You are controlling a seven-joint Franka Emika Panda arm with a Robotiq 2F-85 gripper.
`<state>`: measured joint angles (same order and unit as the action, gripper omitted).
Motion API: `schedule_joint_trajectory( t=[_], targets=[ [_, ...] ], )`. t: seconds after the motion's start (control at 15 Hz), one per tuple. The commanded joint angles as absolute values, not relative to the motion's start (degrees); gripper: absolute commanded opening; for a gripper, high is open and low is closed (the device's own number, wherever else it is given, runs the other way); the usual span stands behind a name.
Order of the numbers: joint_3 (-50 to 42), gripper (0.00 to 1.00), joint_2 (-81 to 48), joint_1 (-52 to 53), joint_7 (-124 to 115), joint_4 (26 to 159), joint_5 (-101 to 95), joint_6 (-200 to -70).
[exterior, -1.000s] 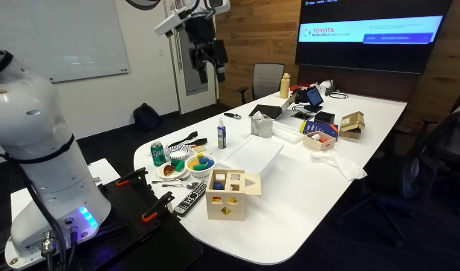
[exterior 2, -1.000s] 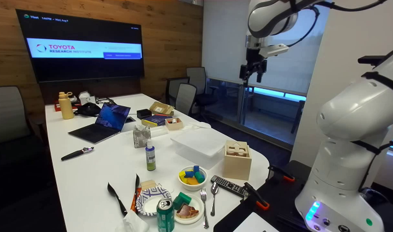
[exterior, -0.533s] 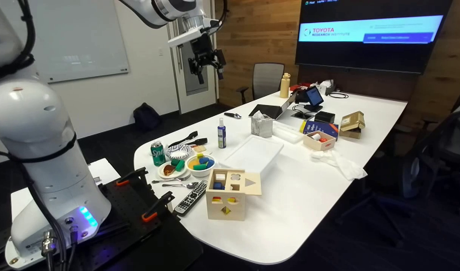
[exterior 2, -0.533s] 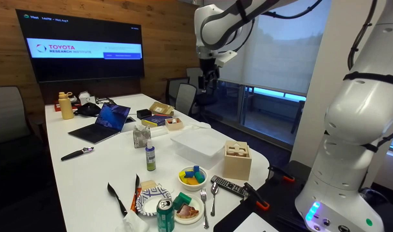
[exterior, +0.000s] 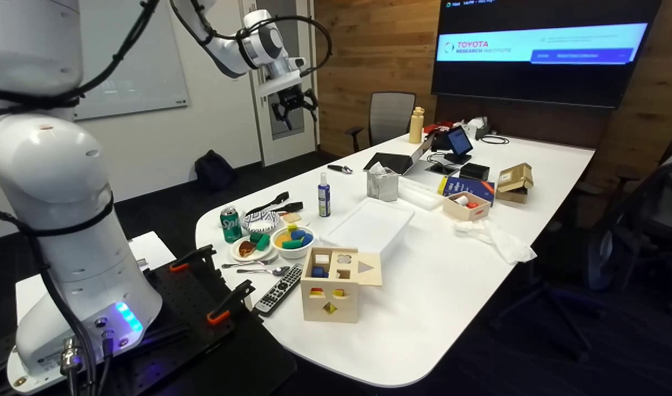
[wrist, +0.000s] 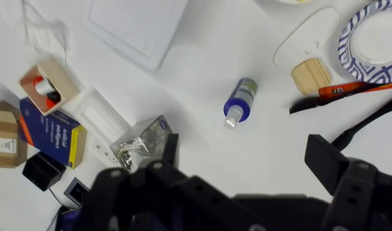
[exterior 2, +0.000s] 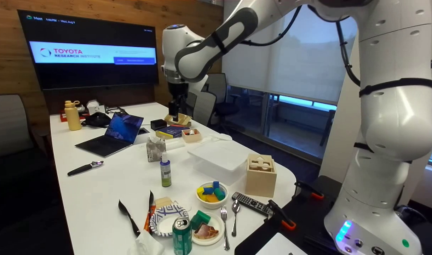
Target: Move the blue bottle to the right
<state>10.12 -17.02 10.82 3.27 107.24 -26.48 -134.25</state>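
Observation:
The blue bottle (exterior: pixel 324 199) is slim, with a pale label and a clear cap. It stands upright on the white table in both exterior views (exterior 2: pixel 165 173). In the wrist view the bottle (wrist: pixel 241 98) is seen from above, just beyond the fingertips. My gripper (wrist: pixel 243 139) is open, with nothing between its fingers. In an exterior view the gripper (exterior: pixel 302 121) is in the air, well above the table. It also shows high over the table (exterior 2: pixel 174 115) in an exterior view, where its fingers overlap each other.
A tissue box (exterior: pixel 382 184) and a clear lidded bin (exterior: pixel 369 223) stand near the bottle. A bowl of blocks (exterior 2: pixel 212 195), a patterned paper bowl (exterior 2: pixel 169 219), black-handled utensils (exterior 2: pixel 129 219), a soda can (exterior 2: pixel 182 237) and the wooden compartment box (exterior 2: pixel 261 176) are on the table.
The arm has swung out over the table. In an exterior view the gripper has moved left and down. The blue bottle and the other table items have not moved.

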Motion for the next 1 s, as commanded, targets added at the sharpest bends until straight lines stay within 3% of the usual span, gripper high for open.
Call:
schedule_joint_trajectory(
  t=[0.0,0.93],
  targets=[
    [8.3,1.0,-30.3,14.7,6.3,92.8,-30.2,-134.4],
    [4.8,1.0,-67.0,14.4,17.2,51.4,-17.8,-115.2]
  ],
)
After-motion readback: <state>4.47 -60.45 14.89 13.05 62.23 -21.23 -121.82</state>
